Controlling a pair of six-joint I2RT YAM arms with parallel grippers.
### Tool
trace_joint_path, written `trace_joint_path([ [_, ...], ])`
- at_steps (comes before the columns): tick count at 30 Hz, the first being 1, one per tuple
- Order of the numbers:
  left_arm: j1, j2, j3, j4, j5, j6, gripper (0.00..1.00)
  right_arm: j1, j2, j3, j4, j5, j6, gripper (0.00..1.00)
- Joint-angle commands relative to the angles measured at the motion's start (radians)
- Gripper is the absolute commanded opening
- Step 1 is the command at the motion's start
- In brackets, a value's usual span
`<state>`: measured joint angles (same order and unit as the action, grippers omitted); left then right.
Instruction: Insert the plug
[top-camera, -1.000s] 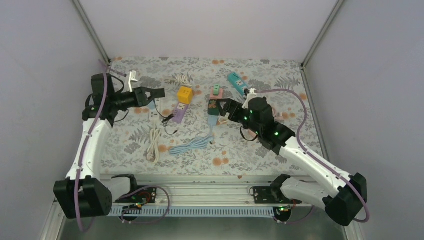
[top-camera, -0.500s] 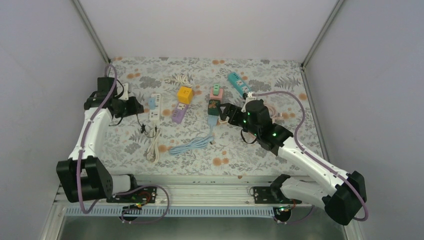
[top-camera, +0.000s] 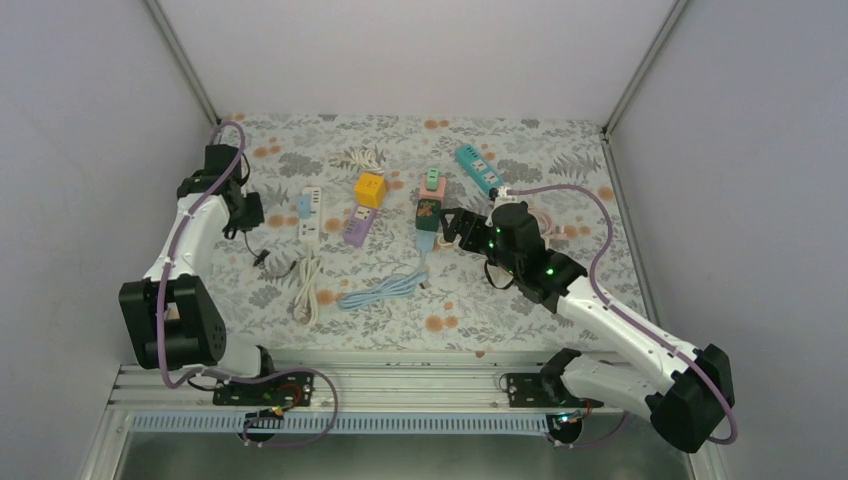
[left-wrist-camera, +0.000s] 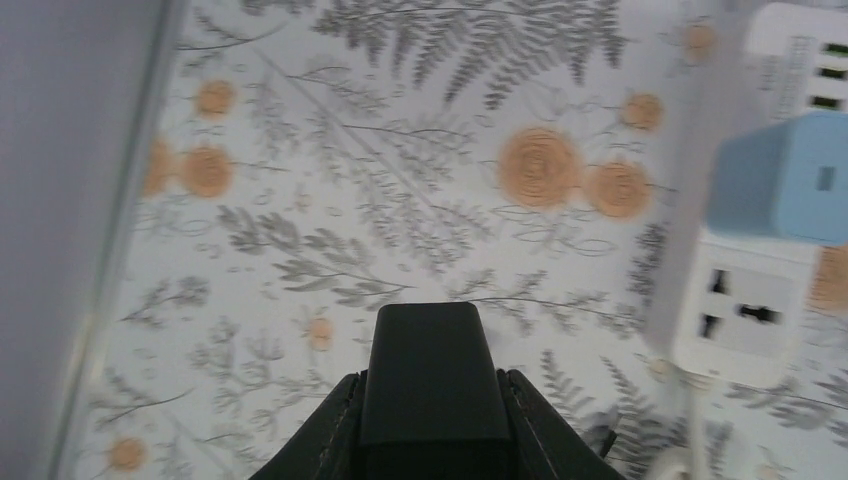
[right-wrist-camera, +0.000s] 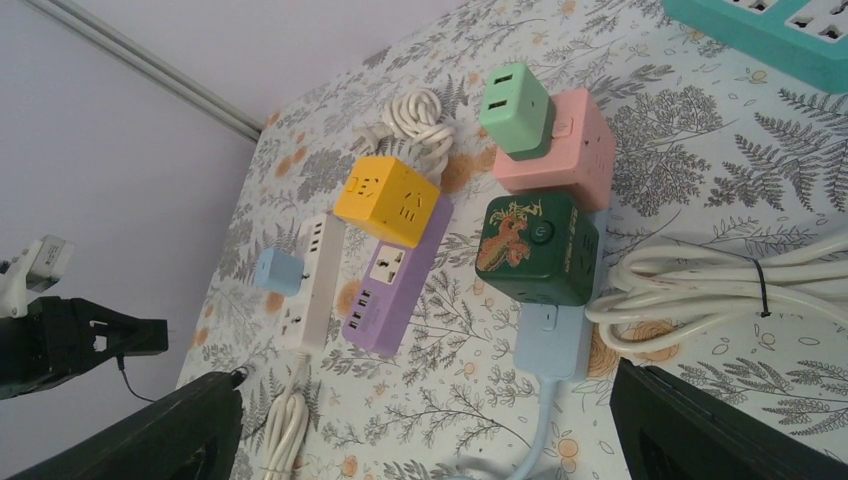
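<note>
Soft, even light from above, bright everywhere; shadows are faint. The left wrist view is smeared: mat (left-wrist-camera: 400, 200) and strip (left-wrist-camera: 745, 310) ahead of the left gripper (left-wrist-camera: 432, 378) blur, while the black plug (left-wrist-camera: 435, 345) in its jaws is crisp. Other views are sharp.

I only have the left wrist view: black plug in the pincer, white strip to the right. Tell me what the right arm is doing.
Observer: The right pincer is open and empty, pointing at the dark green cube.
Operator: List the sockets past my strip.
Observer: A lilac strip lies beside the white strip, a yellow cube at its far end.
Operator: Now trace my plug's cord.
Observer: A thin black cord drops from the black plug in the left pincer to the cloth, left of the white strip.
</note>
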<state>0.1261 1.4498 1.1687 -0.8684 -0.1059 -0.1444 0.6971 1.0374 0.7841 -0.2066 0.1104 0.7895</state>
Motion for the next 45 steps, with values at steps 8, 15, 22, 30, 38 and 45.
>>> trace_joint_path([
  [8,-0.077,-0.006,0.009,0.030,0.009,0.019,0.25,-0.005,0.012,-0.010,0.014,0.031,-0.001,0.94],
  [15,-0.091,0.063,-0.019,0.098,0.279,0.038,0.25,-0.005,-0.002,-0.014,0.003,0.045,0.005,0.94],
  [22,-0.121,0.190,0.061,0.048,0.271,0.025,0.25,-0.005,-0.003,-0.032,0.017,0.050,0.011,0.94],
  [30,-0.129,0.244,0.079,0.048,0.290,0.032,0.25,-0.005,0.004,-0.033,0.023,0.058,0.003,0.94],
  [38,-0.164,0.289,0.119,0.031,0.273,0.024,0.25,-0.005,-0.010,-0.035,0.011,0.083,-0.003,0.94],
  [45,-0.171,0.285,0.089,0.021,0.209,0.020,0.25,-0.005,-0.022,-0.052,0.006,0.096,0.006,0.95],
])
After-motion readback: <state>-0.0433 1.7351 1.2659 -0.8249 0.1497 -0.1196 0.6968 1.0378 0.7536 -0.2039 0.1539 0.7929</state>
